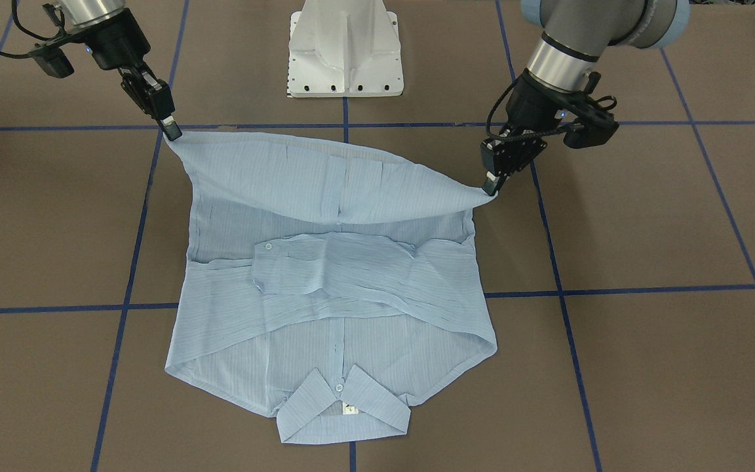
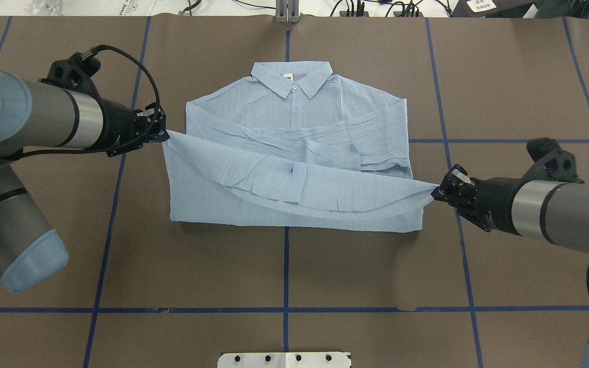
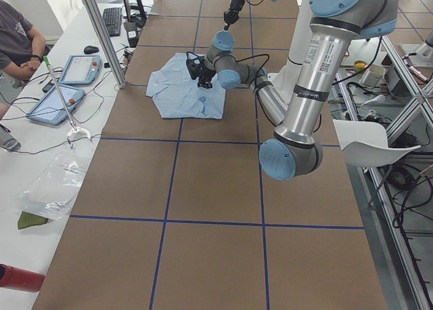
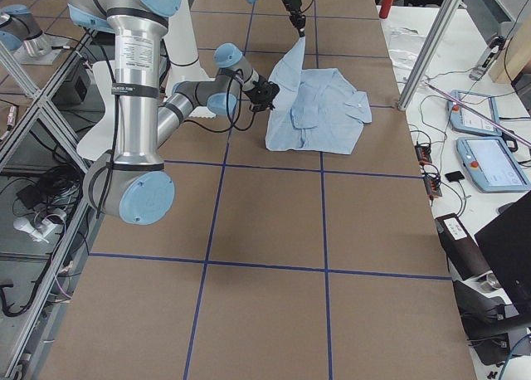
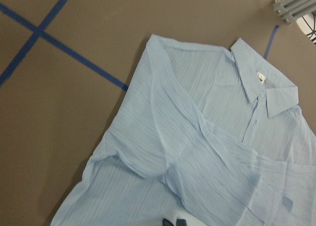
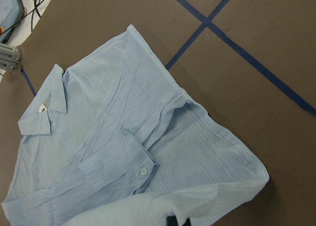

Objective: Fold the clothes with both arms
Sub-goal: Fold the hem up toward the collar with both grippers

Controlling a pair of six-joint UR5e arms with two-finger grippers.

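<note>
The pale-blue striped shirt [image 1: 325, 295] lies front up on the brown table, its collar [image 2: 293, 79] at the far side and its sleeves crossed over the chest. Its bottom hem is lifted off the table and hangs in a sagging band between the two arms. My left gripper [image 2: 164, 134] is shut on one hem corner, and my right gripper [image 2: 435, 193] is shut on the other. In the front-facing view the left gripper [image 1: 492, 187] is on the right and the right gripper [image 1: 171, 129] on the left. Both wrist views look down on the shirt [image 5: 197, 137] [image 6: 123, 137].
The white pedestal base [image 1: 345, 49] stands at the robot's edge of the table. Blue tape lines [image 2: 287, 266] cross the brown surface. A person [image 3: 17, 39] sits at a side bench with tablets [image 3: 84, 68], beyond an aluminium post [image 3: 101, 32].
</note>
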